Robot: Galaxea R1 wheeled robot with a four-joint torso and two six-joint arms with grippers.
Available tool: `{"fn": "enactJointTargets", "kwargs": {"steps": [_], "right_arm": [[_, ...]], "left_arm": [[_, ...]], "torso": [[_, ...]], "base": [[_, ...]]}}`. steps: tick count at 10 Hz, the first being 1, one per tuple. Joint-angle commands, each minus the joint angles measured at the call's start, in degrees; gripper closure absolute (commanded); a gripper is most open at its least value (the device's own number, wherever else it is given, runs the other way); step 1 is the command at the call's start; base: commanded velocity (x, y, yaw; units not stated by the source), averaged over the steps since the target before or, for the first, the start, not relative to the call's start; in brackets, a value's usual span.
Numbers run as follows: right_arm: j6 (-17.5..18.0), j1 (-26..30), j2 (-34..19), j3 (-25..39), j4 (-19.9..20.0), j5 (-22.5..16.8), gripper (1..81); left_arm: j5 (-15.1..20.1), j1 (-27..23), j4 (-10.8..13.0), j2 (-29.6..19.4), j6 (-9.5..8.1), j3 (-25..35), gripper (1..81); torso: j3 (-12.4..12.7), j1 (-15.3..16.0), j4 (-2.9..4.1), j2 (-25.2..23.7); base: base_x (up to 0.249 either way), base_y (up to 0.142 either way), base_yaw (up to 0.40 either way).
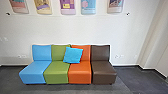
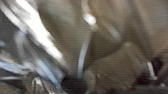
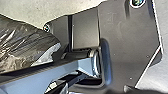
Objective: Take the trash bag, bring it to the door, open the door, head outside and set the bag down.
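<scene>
Crumpled, shiny dark plastic of the trash bag [image 2: 107, 57] spreads very close before the camera in the left wrist view, blurred, with bright glints along its folds. In the right wrist view, part of the same kind of dark, see-through bag [image 3: 20, 47] lies beside the robot's dark plate and jointed bar. What bears the bag's weight is hidden. How either gripper stands cannot be made out.
A row of blue, green, orange and brown seats [image 1: 80, 72] stands against a white wall [image 1: 82, 30] ahead, with a blue cushion [image 1: 73, 55] on it. Colourful panels [image 1: 88, 6] hang above. Dark grey floor [image 1: 140, 77] extends to the right.
</scene>
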Motion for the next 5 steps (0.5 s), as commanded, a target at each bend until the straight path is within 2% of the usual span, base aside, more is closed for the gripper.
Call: {"fn": "enactJointTargets", "kwargs": {"steps": [1,3,5], "right_arm": [[-0.17,1.95,-0.26,-0.41,-0.26,-3.75,1.0],[-0.09,1.69,1.67,-3.13,0.18,-3.66,1.0],[-0.09,1.50,5.09,-8.04,0.27,-3.66,1.0]], "left_arm": [[4.05,-2.46,0.47,0.41,0.31,0.20,81.1],[3.96,-2.46,0.47,0.67,0.40,-0.15,81.1],[2.49,-2.02,0.47,0.76,1.80,-0.15,81.1]], "torso": [[-0.18,0.00,0.00,0.00],[1.44,-0.06,0.00,-0.04],[1.72,-0.11,0.00,-0.04]], "base": [[0.000,0.000,0.000],[0.000,0.000,0.000],[0.000,0.000,0.000]]}}
